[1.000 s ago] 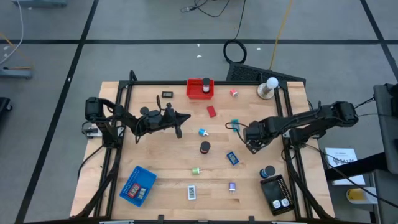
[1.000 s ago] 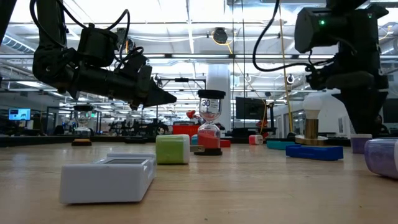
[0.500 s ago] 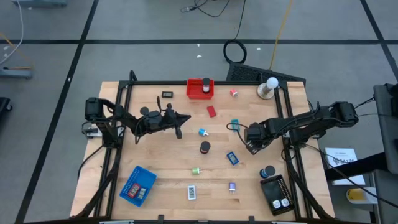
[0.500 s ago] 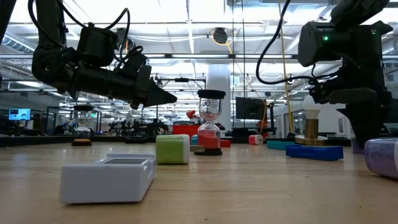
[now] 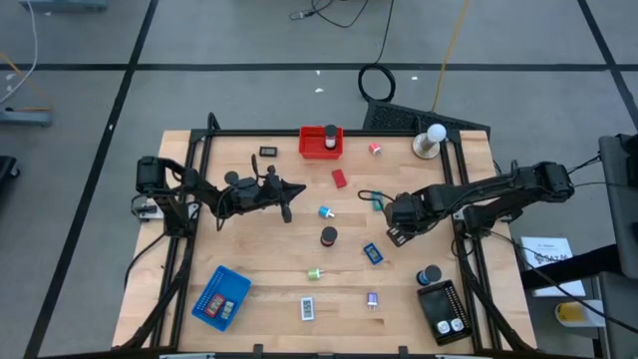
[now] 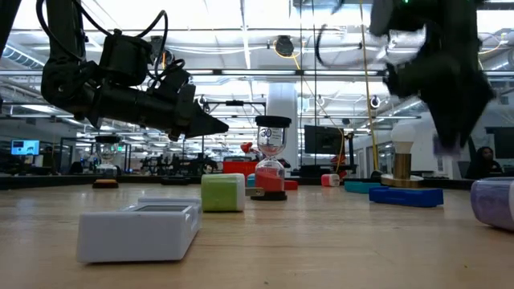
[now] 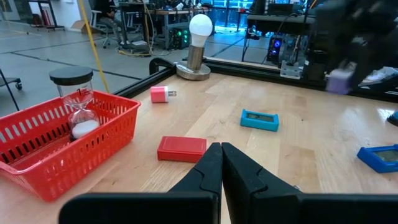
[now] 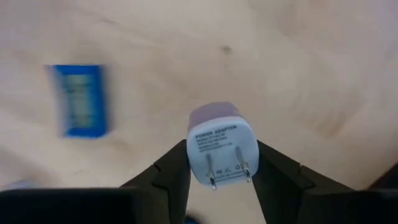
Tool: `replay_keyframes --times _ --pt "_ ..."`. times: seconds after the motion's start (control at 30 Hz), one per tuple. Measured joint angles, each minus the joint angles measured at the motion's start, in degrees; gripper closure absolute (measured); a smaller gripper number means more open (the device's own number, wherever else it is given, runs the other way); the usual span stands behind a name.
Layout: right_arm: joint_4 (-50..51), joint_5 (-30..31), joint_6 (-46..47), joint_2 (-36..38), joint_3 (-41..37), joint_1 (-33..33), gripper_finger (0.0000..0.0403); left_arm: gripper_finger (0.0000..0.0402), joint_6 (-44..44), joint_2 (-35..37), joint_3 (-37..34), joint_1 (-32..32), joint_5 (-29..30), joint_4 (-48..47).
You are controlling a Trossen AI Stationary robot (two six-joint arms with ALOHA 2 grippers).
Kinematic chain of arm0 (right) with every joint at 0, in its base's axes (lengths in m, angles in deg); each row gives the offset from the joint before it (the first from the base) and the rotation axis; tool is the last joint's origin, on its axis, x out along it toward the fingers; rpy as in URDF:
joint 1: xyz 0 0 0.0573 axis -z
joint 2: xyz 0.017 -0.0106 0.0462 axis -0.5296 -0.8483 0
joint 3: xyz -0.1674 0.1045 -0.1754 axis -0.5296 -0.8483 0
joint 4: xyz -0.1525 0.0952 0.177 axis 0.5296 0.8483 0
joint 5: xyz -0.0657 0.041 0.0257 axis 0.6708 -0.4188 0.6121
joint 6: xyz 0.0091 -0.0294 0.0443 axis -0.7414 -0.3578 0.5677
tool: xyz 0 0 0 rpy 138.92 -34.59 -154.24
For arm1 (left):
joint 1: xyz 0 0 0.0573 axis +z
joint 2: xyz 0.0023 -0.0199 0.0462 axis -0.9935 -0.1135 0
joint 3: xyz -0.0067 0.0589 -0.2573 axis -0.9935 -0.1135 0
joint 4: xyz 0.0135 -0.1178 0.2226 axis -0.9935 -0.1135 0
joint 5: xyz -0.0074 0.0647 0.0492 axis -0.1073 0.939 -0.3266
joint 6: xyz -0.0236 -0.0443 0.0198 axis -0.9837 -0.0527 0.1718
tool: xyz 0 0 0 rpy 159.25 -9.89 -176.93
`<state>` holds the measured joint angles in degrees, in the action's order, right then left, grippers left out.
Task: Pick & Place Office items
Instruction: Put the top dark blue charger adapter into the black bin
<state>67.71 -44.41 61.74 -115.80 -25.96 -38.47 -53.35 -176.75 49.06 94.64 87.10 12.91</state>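
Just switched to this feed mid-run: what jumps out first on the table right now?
The right pincer is shut on a pale purple power adapter, held above the wood just right of the table's centre. The left pincer hangs shut over the left half, pointing toward a red block. At the far edge a red tray holds a sand timer.

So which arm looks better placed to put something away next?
The right. Its gripper already has jaws shut on a lilac power adapter, lifted off the table. The left gripper hangs shut and empty.
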Motion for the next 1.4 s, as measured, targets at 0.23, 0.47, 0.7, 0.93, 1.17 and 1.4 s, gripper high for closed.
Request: replay_keyframes --times 0.23,0.47,0.7,0.93,1.17,1.4 --pt "4.97 -3.68 22.63 0.02 12.82 -13.36 0.0271 0.0396 -0.01 0.0 0.0 0.0 0.02 0.01" --pt "4.39 -4.51 45.69 -1.24 15.94 -30.81 0.0271 0.0396 -0.11 0.0 0.0 0.0 0.0 0.0" --pt "1.78 -4.53 61.39 -6.54 15.94 -43.34 0.0271 0.0396 -0.26 0.0 0.0 -0.02 0.0 -0.24" --pt "0.53 -7.64 68.57 -11.02 15.84 -48.13 0.0271 0.0396 -1.05 0.0 0.0 -0.05 -0.02 -0.24" --pt "-6.35 -10.69 68.73 -13.54 12.65 -48.37 0.0271 0.0396 -0.65 0.0 0.0 -0.98 -0.02 -0.15" --pt "-13.25 -12.14 68.48 -13.75 6.48 -48.45 0.0271 0.0396 -0.25 0.0 0.0 -0.96 0.02 -0.04"
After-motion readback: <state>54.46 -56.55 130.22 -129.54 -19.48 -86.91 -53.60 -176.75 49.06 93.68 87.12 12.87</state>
